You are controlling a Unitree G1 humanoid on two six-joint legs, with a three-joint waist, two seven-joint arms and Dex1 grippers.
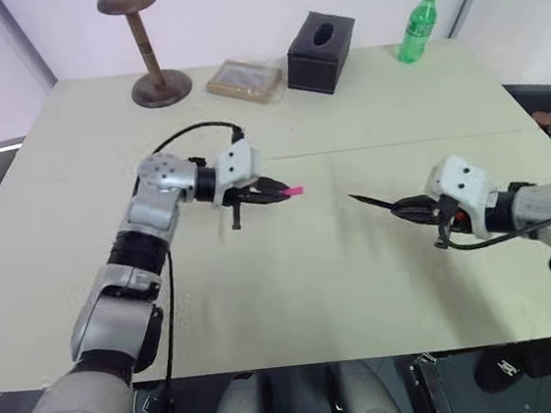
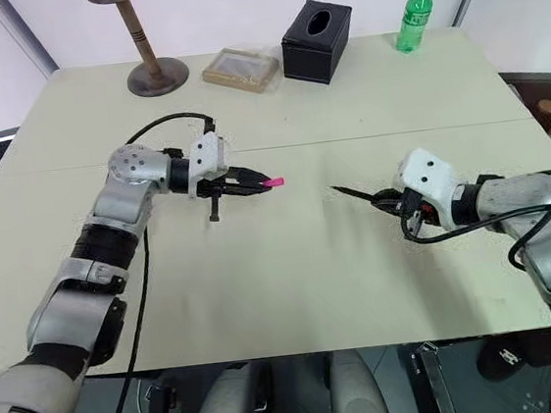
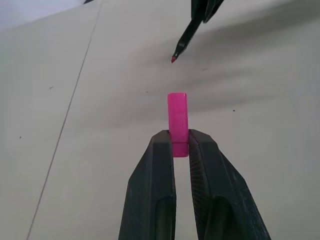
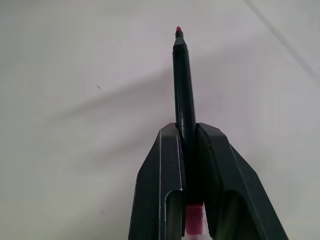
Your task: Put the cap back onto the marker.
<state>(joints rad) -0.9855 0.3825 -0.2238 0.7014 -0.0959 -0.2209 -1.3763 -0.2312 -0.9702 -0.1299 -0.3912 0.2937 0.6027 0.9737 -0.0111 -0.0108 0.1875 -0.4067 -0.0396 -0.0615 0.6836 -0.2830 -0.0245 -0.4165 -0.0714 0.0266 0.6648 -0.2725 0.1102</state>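
Left gripper (image 1: 276, 193): clenched on the cap (image 3: 177, 117), held above the table (image 1: 363, 286) near its middle, fingers pointing toward the robot's right.
Cap: bright pink, its lower end pinched between the two black fingertips (image 3: 161, 150), most of its length sticking out past them.
Right gripper (image 1: 401, 208): clamped on the marker (image 4: 184, 95), raised over the right part of the table, pointing toward the left gripper.
Marker: black shaft reaching out beyond the fingers, pink tip bare, a bit of pink showing at its back end between the fingers.
Gap: marker tip and cap face each other, apart, not touching.
Back edge of table: wooden stand (image 1: 147, 44), flat packet (image 1: 243, 80), black tissue box (image 1: 321, 52), green bottle (image 1: 418, 26).
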